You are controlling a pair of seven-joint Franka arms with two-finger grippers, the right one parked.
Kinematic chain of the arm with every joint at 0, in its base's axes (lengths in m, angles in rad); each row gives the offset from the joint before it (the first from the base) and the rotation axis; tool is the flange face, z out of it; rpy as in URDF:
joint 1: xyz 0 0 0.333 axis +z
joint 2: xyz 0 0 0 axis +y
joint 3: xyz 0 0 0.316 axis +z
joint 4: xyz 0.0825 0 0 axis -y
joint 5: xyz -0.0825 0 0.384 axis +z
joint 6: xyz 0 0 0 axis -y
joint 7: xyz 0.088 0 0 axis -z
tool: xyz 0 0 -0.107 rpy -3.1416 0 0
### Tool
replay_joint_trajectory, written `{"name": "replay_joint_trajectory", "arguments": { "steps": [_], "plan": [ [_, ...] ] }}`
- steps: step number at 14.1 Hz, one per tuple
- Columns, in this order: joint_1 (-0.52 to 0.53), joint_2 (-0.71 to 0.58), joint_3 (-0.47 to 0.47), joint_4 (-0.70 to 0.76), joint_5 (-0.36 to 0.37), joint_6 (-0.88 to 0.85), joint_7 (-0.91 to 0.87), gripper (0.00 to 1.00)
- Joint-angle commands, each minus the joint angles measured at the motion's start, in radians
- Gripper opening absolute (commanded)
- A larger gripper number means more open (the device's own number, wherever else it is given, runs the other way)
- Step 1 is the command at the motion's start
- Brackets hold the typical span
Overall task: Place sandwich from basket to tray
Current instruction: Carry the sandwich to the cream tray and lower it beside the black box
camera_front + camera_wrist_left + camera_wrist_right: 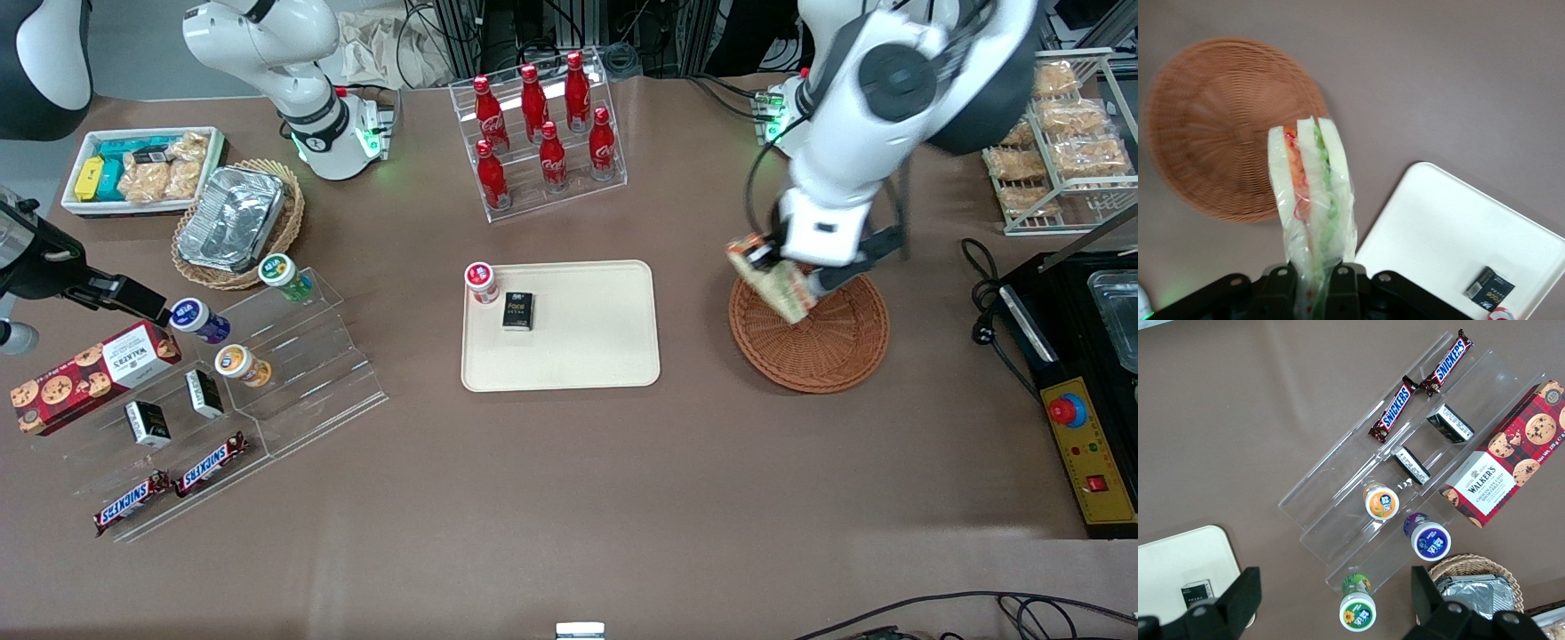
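Sandwich [1313,200]: one, clamped in end effector [1317,283] above basket [822,342].

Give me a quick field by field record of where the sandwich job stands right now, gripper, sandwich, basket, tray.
gripper: left arm's gripper above the basket's rim, on the side toward the tray; jaws shut on the sandwich
sandwich: wrapped sandwich lifted clear of the basket, held by its wrapper end
basket: round reddish-brown basket on the table, nothing seen in it
tray: cream tray beside the basket, toward the parked arm's end
already on tray: small black box and red-capped cup, near one corner
stage: sandwich not yet on tray
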Motion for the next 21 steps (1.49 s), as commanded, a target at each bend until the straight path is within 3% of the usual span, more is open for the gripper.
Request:
{"name": "replay_joint_trajectory", "arguments": {
  "steps": [1, 10, 20, 21],
  "plan": [
    [-0.062, 0.086, 0.007, 0.027, -0.011, 0.082, -0.006, 0.0],
    [-0.068, 0.304, -0.133, 0.022, -0.046, 0.261, 0.071, 0.0],
    [-0.114, 0.47, -0.138, 0.019, -0.031, 0.465, 0.103, 0.0],
    [-0.114, 0.473, -0.138, 0.016, -0.028, 0.465, 0.106, 0.1]
  ]
}}
